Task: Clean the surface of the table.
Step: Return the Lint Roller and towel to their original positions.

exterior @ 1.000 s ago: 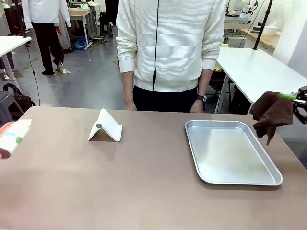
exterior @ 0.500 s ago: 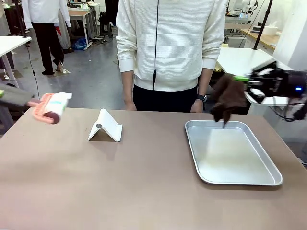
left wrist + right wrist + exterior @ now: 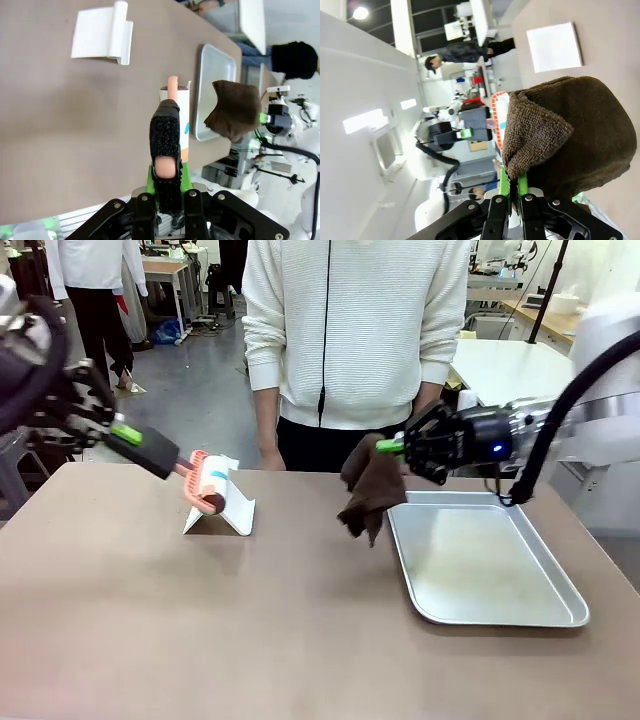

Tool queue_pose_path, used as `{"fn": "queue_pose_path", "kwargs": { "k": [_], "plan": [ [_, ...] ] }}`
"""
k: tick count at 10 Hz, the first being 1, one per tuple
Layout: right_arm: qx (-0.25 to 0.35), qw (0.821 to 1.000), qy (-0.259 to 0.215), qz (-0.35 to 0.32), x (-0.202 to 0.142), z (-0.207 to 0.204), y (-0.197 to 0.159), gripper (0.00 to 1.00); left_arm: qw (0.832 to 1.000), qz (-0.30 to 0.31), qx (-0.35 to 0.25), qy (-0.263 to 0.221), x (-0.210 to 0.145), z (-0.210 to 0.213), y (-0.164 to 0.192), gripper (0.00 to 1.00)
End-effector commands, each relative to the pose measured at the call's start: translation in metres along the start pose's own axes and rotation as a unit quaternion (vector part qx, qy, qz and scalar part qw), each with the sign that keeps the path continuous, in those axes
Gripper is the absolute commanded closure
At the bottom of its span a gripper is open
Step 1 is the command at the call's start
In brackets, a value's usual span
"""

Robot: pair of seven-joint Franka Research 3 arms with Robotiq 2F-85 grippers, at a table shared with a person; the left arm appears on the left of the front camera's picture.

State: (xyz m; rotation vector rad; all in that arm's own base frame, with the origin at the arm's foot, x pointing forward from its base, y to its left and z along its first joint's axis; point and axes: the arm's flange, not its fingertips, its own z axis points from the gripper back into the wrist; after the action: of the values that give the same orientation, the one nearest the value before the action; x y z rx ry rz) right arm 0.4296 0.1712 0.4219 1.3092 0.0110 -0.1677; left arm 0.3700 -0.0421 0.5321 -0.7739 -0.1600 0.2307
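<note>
Left gripper (image 3: 128,436): clamped on lint roller (image 3: 205,485) handle, roller poised above white folded stand (image 3: 220,504), likely for rolling.
Right gripper (image 3: 396,447): clamped on brown cloth (image 3: 368,487), hanging free beside metal tray (image 3: 480,560), apparently for wiping.
Table (image 3: 250,620): fills foreground; long axis left-right, person at far edge.

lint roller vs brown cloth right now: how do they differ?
Held by: the lint roller is in the left gripper; the brown cloth is in the right gripper.
Form: the roller is rigid, a pink handle with a white roll; the cloth is soft and hangs limp.
Place: the roller is near the white stand; the cloth hangs beside the metal tray.
Shared: both are held above the table.
</note>
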Motion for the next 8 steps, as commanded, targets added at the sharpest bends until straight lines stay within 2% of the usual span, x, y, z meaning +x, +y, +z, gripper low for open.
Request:
{"fn": "queue_pose_path", "kwargs": {
  "k": [1,2,5,8],
  "plan": [
    [-0.010,1.000,-0.018,0.011,0.018,-0.024,-0.013,0.94,0.999,0.019,0.040,-0.021,0.029,-0.022,-0.018,0.79],
    [-0.022,1.000,-0.017,0.007,0.024,-0.038,-0.026,0.94,0.997,0.021,0.063,-0.034,0.039,-0.042,-0.028,0.79],
    [-0.049,0.997,-0.053,0.011,0.048,-0.056,-0.059,0.94,0.994,0.010,0.109,-0.023,0.061,-0.084,-0.037,0.79],
    [-0.039,0.998,-0.041,0.004,0.065,-0.062,-0.077,0.94,0.995,0.005,0.096,-0.010,0.076,-0.097,-0.032,0.79]
  ]
}}
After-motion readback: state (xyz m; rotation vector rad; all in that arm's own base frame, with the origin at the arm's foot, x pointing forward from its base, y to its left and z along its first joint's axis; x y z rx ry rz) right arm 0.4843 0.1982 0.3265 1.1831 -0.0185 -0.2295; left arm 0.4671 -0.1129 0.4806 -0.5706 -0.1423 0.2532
